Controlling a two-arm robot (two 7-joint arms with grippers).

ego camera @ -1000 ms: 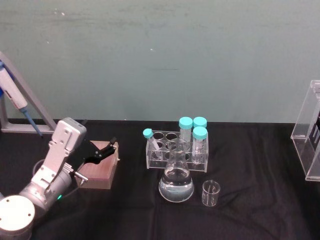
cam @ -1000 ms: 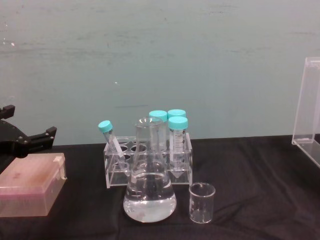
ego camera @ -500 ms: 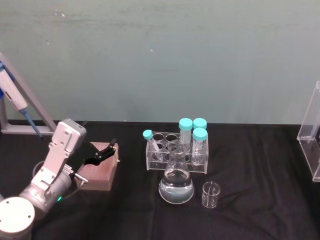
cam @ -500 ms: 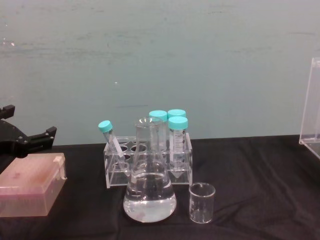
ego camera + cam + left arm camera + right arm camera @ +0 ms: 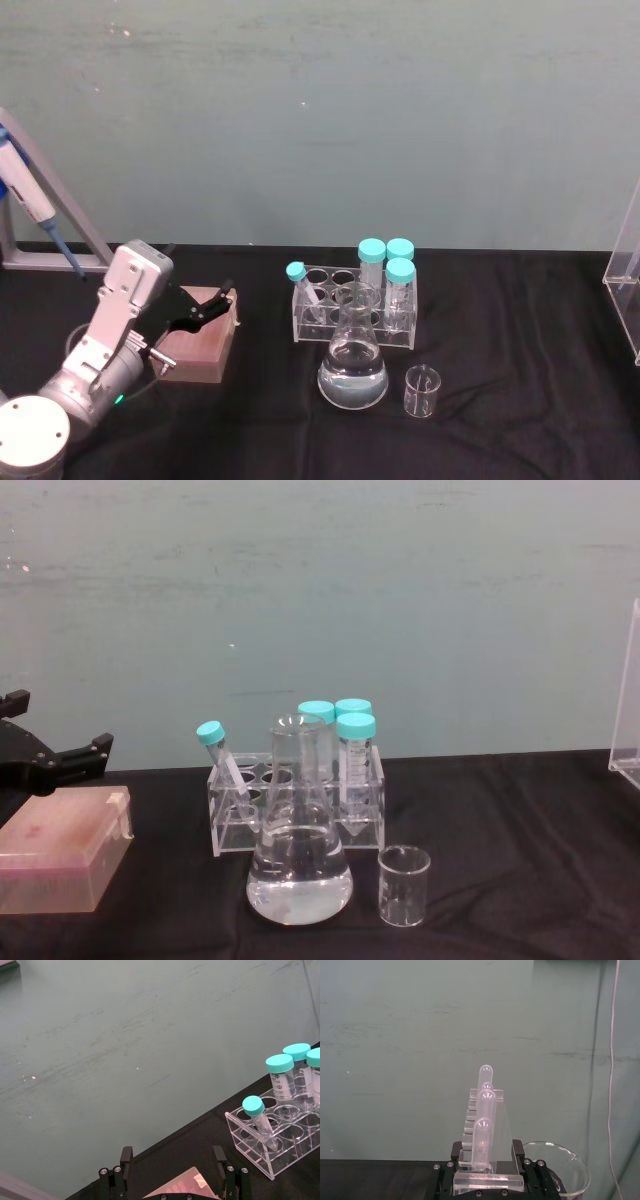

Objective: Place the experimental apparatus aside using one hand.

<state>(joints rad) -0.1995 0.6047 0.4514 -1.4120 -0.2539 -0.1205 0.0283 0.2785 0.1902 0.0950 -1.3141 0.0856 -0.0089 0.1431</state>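
The conical flask (image 5: 352, 365) with clear liquid stands mid-table, and the small glass beaker (image 5: 421, 390) is just right of it; both show in the chest view as flask (image 5: 298, 865) and beaker (image 5: 404, 885). The tall acrylic stand (image 5: 487, 1110) with long pipettes sits between the fingers of my right gripper (image 5: 486, 1160), which is shut on its base. That stand's edge (image 5: 625, 290) shows at the far right, also in the chest view (image 5: 628, 720). My left gripper (image 5: 205, 303) hangs open over a pink box (image 5: 195, 340) at the left.
A clear tube rack (image 5: 355, 300) with teal-capped tubes stands behind the flask. A pipette on a grey stand (image 5: 30, 210) is at the far left. A larger glass beaker (image 5: 560, 1170) sits beside the held stand. Black cloth covers the table.
The acrylic stand has slid steadily to the right, nearly out of the head and chest views. The left arm, flask, beaker and rack have not moved.
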